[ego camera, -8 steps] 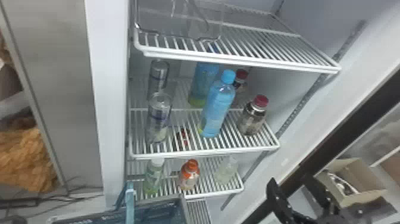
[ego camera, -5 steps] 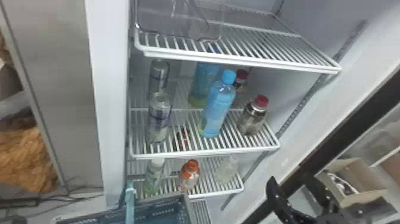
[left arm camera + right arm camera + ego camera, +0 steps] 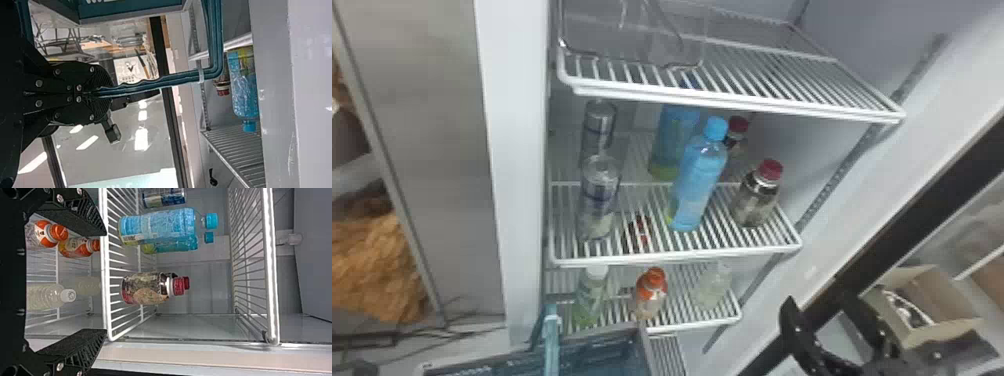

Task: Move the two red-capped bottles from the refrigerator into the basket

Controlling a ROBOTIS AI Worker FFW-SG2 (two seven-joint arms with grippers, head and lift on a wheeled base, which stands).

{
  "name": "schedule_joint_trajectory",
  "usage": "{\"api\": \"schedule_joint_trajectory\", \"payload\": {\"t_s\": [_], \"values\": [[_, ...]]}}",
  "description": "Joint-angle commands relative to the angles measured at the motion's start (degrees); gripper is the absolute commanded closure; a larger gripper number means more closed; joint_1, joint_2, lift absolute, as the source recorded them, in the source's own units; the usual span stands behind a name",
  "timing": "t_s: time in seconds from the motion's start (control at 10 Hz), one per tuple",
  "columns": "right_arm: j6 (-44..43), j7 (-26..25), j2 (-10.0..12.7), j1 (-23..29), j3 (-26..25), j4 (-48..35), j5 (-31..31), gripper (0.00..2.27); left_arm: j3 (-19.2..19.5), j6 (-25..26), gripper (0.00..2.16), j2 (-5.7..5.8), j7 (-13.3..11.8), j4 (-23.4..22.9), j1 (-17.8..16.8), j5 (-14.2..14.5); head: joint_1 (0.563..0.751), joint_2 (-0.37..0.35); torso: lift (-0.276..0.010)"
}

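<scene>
A: "Bottle positions?"
B: "Front red-capped bottle [image 3: 756, 200] stood upright near the front of the refrigerator shelf [image 3: 677, 259]; dark patterned label. Rear red-capped bottle [image 3: 737, 131] stood behind it, partly hidden."
A: "Basket [image 3: 622, 350]?"
B: "Blue-green, slotted, handle [image 3: 551, 340] raised. Sat low before the refrigerator, partly in view."

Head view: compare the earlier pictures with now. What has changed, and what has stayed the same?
The basket seems to have edged very slightly upward in the head view; nothing else visibly moved. No bottle has been taken hold of or let go. The front red-capped bottle and the rear one still stand on the middle shelf, and the right gripper stays off to their right.
</scene>
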Motion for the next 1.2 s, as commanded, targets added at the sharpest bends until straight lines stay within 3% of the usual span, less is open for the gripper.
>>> {"api": "schedule_joint_trajectory", "payload": {"t_s": [0.0, 1.1], "values": [[0.0, 0.0, 0.0, -0.6, -0.1, 0.5, 0.0, 0.14, 0.1, 0.0, 1.2, 0.05, 0.1, 0.0, 0.1, 0.3, 0.695, -0.35, 0.0], [6.0, -1.2, -0.2, -17.1, 1.1, 7.6, 4.8, 0.14, -0.3, -0.6, 1.2, 0.14, 0.3, 0.0, -0.3, 1.2, 0.695, -0.35, 0.0]]}}
